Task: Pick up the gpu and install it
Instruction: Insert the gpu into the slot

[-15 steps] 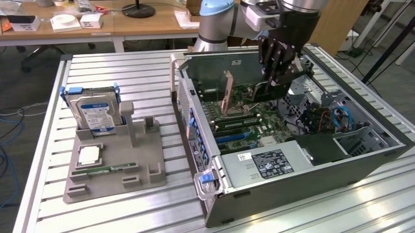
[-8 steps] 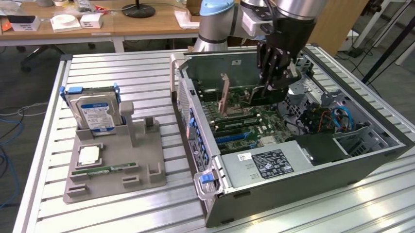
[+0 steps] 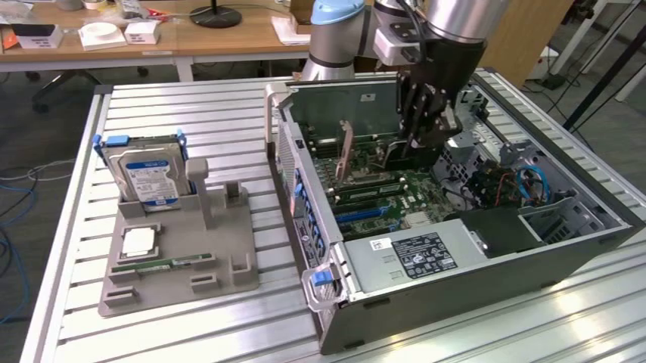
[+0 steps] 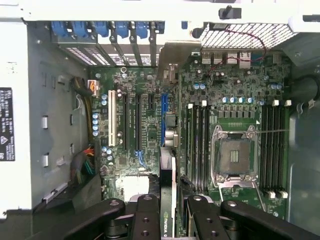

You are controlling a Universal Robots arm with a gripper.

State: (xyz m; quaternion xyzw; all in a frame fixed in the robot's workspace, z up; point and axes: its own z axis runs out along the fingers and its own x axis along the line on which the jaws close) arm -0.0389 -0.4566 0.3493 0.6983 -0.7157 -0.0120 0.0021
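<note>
The black 2-fingered tool (image 4: 167, 220) grips the thin, dark, flat gpu card (image 4: 168, 200) by its top edge, upright above the green motherboard (image 4: 150, 130) inside the open grey computer case (image 3: 525, 261). It looks light, stiff and fragile, best pinched on the edges.

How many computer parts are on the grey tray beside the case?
3: a hard drive standing at the far end, a square chip lying flat in the middle, a green memory stick just nearer the camera. None seems hidden.

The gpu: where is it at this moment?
The gpu stands on edge between the claw's fingers, inside the open computer case above the motherboard; in the exterior view the claw hangs over the case's far end.
</note>
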